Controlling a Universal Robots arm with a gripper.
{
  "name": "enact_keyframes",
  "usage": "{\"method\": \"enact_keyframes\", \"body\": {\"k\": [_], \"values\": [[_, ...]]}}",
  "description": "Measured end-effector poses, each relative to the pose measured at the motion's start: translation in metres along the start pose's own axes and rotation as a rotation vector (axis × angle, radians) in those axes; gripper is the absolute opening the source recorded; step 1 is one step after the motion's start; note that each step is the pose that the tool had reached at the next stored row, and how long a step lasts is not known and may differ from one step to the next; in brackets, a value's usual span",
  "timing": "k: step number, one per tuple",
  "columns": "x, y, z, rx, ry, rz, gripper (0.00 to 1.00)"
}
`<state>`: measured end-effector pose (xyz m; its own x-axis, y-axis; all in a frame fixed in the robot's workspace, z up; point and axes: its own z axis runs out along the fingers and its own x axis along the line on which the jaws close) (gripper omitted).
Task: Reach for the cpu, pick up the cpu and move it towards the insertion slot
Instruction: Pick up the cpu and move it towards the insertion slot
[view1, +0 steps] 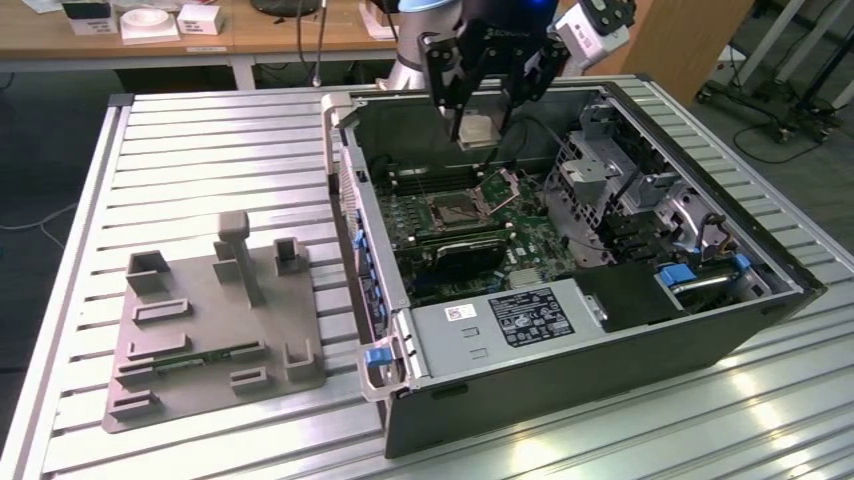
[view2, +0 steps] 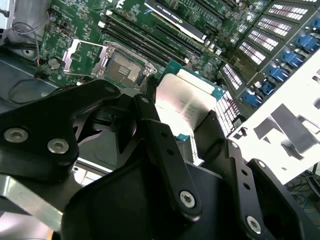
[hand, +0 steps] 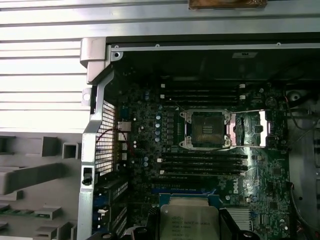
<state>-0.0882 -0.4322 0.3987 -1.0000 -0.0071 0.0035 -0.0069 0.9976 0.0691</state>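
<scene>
1. Holding the cpu (view1: 477, 128) clamped between its fingers, the gripper (view1: 483, 100) hangs above the open computer case (view1: 747, 300), chip clear of the motherboard (view1: 454, 215).
2. Insertion slot (view1: 454, 208): hinged plate raised, dark centre bare, so it can receive the chip.
3. Grey fixture tray (view1: 200, 320): on the tabletop beside the case, holding a memory stick (view1: 187, 358).

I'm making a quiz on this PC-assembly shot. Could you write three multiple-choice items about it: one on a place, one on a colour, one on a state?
1. Where is the small square silvery-topped cpu?
A. seated in the socket
B. in the black gripper, above the open computer case
C. on the grey holder

2. What colour is the motherboard?
A. green
B. red
C. white

3. The silver-framed square insertion slot is:
A. holding a chip
B. covered by a fan
C. empty, its metal plate swung open

Answers: B, the fingers clamp it in mid-air; A, green board throughout; C, a dark bare centre shows.
</scene>
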Motion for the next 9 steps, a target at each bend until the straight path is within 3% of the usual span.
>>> {"method": "enact_keyframes", "body": {"k": [9], "values": [[-0.0006,0.0000,0.0000,0.0000,0.0000,0.000,0.54]]}}
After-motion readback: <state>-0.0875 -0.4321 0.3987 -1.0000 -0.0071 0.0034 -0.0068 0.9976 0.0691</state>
